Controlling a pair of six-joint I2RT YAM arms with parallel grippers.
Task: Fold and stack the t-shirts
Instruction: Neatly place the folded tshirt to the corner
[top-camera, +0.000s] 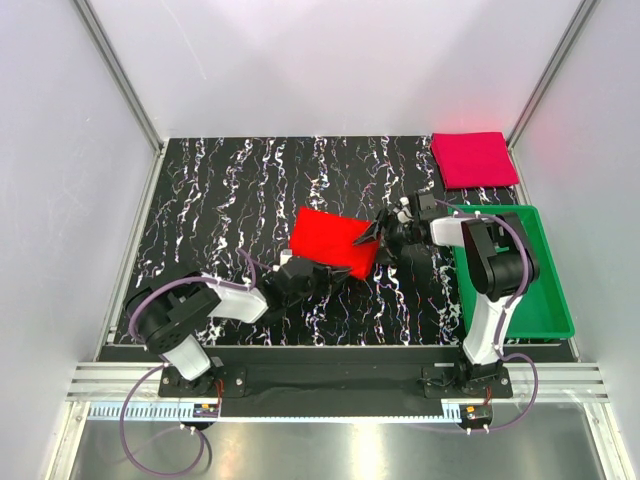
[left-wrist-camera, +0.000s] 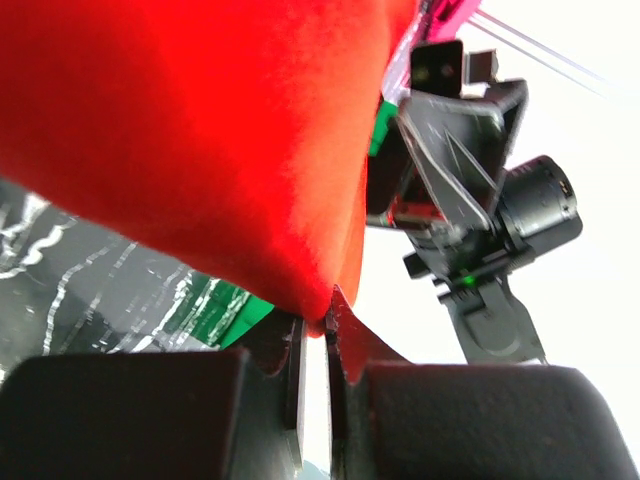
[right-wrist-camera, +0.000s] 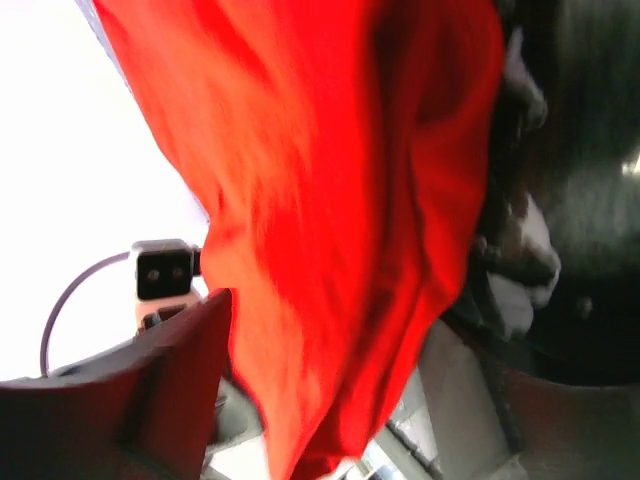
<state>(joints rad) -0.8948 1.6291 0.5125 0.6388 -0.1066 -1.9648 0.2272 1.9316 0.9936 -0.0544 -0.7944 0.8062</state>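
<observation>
The bright red t-shirt (top-camera: 330, 240) is folded into a rough rectangle and held a little above the middle of the table. My left gripper (top-camera: 322, 272) is shut on its near edge; in the left wrist view the jaws pinch the red cloth (left-wrist-camera: 200, 150) at its lowest tip, at my left gripper (left-wrist-camera: 318, 322). My right gripper (top-camera: 376, 238) is closing on the shirt's right corner; red cloth (right-wrist-camera: 330, 200) fills the right wrist view and hangs between its fingers (right-wrist-camera: 175, 385). The darker crimson t-shirt (top-camera: 473, 158) lies folded flat at the back right corner.
A green plastic tray (top-camera: 548, 300) stands at the right edge beside the right arm. The table (top-camera: 220, 200) is black with white marbling and is enclosed by white walls.
</observation>
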